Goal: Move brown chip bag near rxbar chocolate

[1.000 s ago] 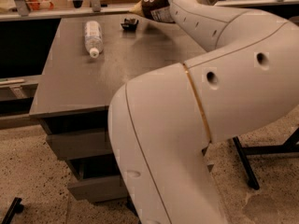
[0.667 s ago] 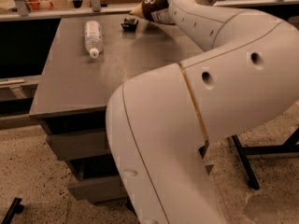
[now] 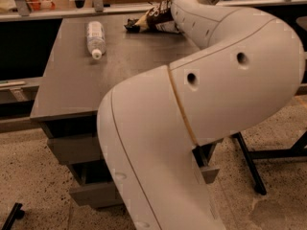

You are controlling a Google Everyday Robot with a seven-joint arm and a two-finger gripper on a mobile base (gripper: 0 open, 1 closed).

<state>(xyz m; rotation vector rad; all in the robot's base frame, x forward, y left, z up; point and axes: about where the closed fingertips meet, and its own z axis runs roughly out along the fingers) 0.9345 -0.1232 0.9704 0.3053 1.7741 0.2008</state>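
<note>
Camera view: hand apparently behind arm (image 3: 225, 75).

Bent white arm (image 3: 230, 80) reaches far forward, claw hidden behind wrist (image 3: 192, 6).

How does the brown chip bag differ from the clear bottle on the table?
The brown chip bag is dark with white lettering; the bottle is clear with a white cap. The bag lies crosswise at the table's far edge, with the claw at its right end, largely hidden by the arm; the bottle lies lengthwise, apart, further left. Both rest on the grey table.
</note>
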